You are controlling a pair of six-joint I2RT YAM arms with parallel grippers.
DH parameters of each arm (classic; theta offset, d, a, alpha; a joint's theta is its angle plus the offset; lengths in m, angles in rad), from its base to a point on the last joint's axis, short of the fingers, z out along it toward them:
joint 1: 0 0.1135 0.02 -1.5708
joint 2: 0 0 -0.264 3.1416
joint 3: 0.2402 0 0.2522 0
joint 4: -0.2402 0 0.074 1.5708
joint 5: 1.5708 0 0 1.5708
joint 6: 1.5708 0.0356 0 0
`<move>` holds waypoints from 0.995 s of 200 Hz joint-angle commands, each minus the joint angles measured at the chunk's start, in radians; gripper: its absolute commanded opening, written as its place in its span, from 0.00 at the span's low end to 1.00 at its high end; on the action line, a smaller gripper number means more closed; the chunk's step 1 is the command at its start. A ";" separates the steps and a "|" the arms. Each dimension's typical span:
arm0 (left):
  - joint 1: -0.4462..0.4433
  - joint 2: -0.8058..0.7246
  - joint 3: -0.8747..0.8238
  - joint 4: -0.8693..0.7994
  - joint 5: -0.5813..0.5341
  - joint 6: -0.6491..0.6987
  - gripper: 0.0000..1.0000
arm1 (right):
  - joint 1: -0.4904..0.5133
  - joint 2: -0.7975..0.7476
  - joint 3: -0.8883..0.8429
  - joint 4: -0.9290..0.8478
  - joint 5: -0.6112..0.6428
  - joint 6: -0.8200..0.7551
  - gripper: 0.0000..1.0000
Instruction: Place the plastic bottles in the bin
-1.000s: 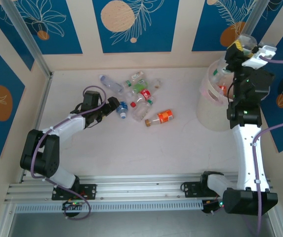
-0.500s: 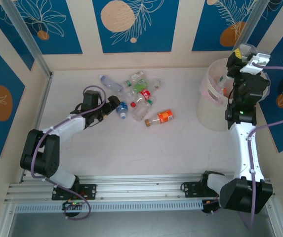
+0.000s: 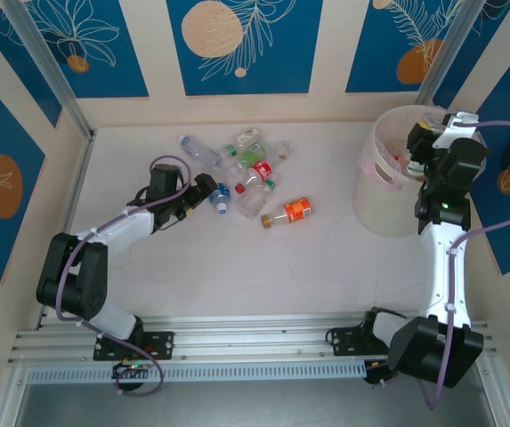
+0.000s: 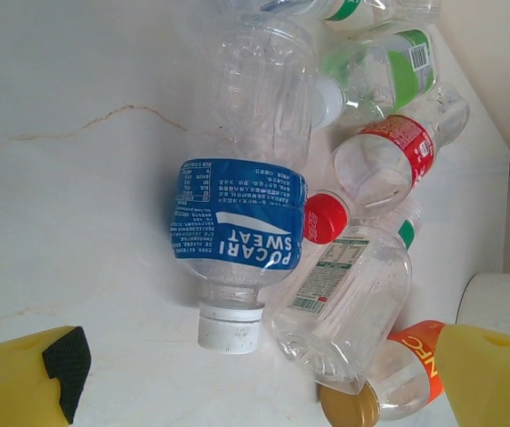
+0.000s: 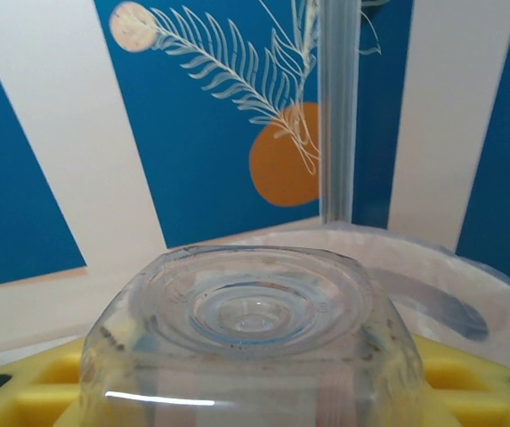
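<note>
Top: bin (image 3: pixel 381 191) far right, my right gripper (image 3: pixel 424 140) over its mouth; loose bottles (image 3: pixel 253 173) heaped centre-far, roughly eight to go.
Left wrist: my left gripper (image 4: pixel 261 378) spread wide, blue-label bottle (image 4: pixel 239 222) just ahead.
Right wrist: jaws clamped on clear bottle (image 5: pixel 253 329), not yet dropped.

- "POCARI SWEAT" is read upside down, in white letters, on the blue-labelled bottle (image 4: pixel 239 213); the small print beside it cannot be made out.
- "NFC" is read on the orange-labelled bottle (image 4: pixel 415 360).
- A barcode is seen on the green-labelled bottle (image 4: pixel 406 62).
- The writing on the red-labelled bottle (image 4: pixel 401 142) cannot be read.
</note>
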 commanded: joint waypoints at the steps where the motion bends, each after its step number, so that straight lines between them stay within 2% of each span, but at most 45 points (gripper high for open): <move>1: 0.011 0.024 -0.004 0.023 0.018 -0.007 1.00 | -0.039 -0.001 -0.040 -0.066 -0.141 0.036 0.51; 17: 0.012 0.036 0.002 0.025 0.027 -0.011 1.00 | -0.043 0.001 -0.091 -0.040 -0.224 0.017 0.54; 37: 0.011 0.049 0.011 0.019 0.037 -0.012 1.00 | -0.045 0.012 -0.105 -0.057 -0.239 0.031 0.61; 72: 0.012 0.051 0.020 0.013 0.034 -0.006 1.00 | -0.048 0.039 0.001 -0.194 -0.341 0.049 0.81; 96: 0.012 0.050 0.011 0.014 0.028 -0.006 1.00 | -0.048 0.041 0.047 -0.250 -0.366 0.073 0.89; 169: 0.012 0.073 0.029 0.007 0.035 0.004 1.00 | -0.042 0.034 0.112 -0.263 -0.563 0.169 0.96; 199: 0.011 0.078 0.032 0.006 0.040 0.005 1.00 | 0.031 0.031 0.142 -0.275 -0.587 0.186 1.00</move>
